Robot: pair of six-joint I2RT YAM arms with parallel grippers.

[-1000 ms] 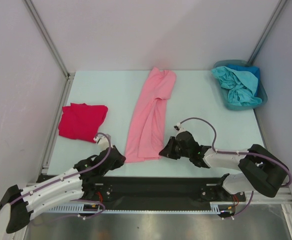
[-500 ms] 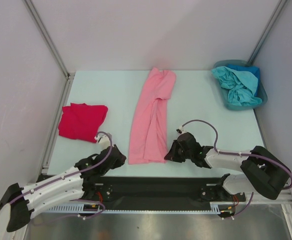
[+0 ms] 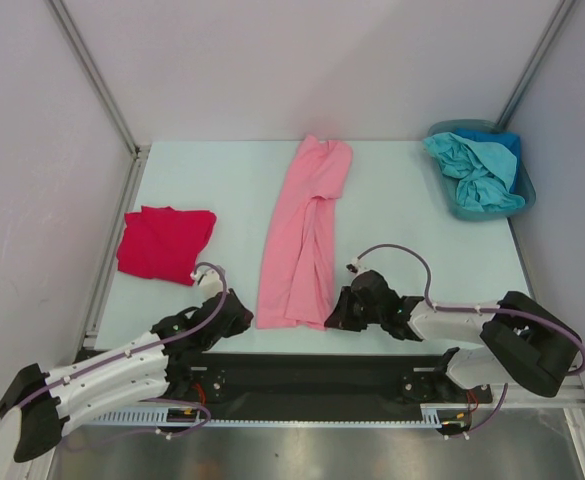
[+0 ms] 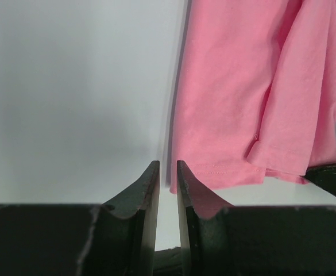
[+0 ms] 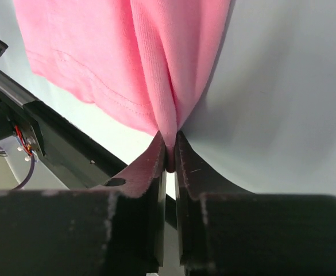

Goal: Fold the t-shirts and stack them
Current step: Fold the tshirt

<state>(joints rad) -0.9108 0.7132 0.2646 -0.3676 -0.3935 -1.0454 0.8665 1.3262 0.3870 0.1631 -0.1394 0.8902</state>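
Table (image 3: 202, 180): bin (image 3: 472, 213) holds blue t-shirts (image 3: 477, 170); right hand (image 5: 169, 150) pinches pink t-shirt (image 3: 307, 230); left hand (image 4: 167, 169) slightly open.

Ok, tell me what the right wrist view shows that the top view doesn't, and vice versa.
Only the right wrist view shows the grip itself: the right gripper is shut on a fold at the pink shirt's near edge. Only the top view shows the folded red shirt at the left, the teal and blue shirts heaped in the bin at the far right, and the left gripper by the pink shirt's near corner. Both show the pink shirt lying on the table.
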